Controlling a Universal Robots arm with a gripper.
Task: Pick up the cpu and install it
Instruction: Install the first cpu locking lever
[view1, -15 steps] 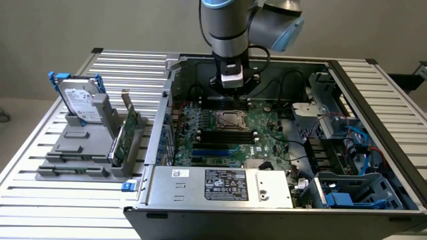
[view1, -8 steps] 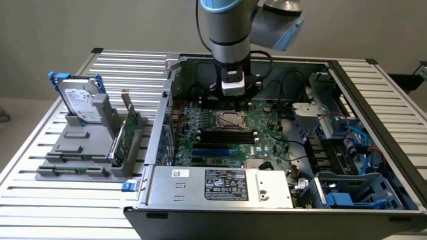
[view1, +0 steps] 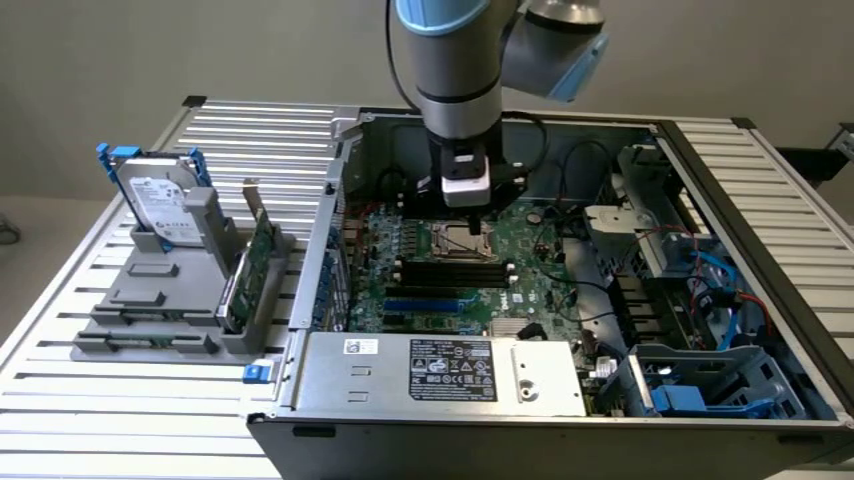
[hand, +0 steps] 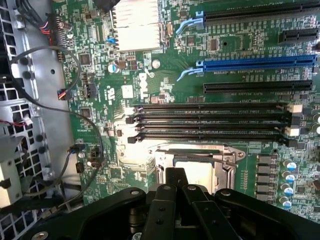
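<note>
Sitting inside the metal-framed socket (hand: 195, 167) on the green motherboard (hand: 165, 85), the cpu (hand: 196, 172) shows its pale silver top just beyond the gripper (hand: 175, 187). The black fingers (hand: 173, 179) stand close together directly over the chip; they are shut on nothing and do not pinch it. Four black memory slots (hand: 210, 120) run beside the socket. In the exterior view the arm (view1: 454, 60) reaches down into the open computer case (view1: 441, 390), with a hard drive (view1: 158, 205) standing in a grey holder (view1: 147, 300) at that view's left.
</note>
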